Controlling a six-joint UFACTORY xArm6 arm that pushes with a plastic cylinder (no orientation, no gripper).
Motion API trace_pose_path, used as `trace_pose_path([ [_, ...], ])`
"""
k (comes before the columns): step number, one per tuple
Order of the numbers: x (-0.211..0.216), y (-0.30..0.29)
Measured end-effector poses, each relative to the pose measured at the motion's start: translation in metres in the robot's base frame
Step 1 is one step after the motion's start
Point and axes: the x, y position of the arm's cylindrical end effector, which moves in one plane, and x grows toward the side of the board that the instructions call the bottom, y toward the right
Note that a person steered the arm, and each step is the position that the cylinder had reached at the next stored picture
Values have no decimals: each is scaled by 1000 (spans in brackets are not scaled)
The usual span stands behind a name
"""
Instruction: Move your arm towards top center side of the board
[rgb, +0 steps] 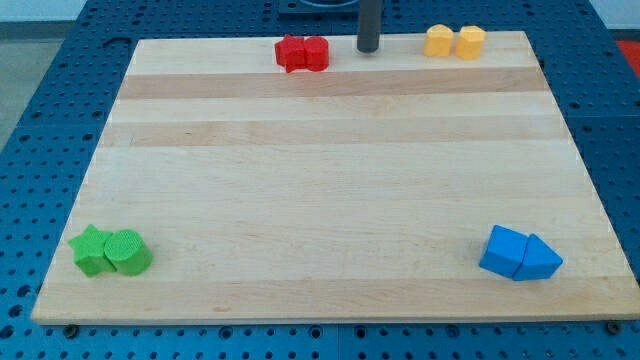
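Observation:
My tip (368, 49) touches the wooden board (330, 180) at the view's top centre, close to the top edge. It stands between two pairs of blocks. To its left are two red blocks (302, 53) side by side, shapes unclear. To its right are a yellow block (439, 41) and a yellow cylinder (470, 42), close together with a narrow gap between them. My tip touches none of them.
A green star (91, 249) and a green cylinder (128, 252) sit together at the bottom left. A blue cube (503, 250) and a blue triangular block (541, 260) sit together at the bottom right. A blue perforated table (40, 120) surrounds the board.

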Motion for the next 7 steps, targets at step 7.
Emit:
trace_pose_path([
  [7, 16, -35],
])
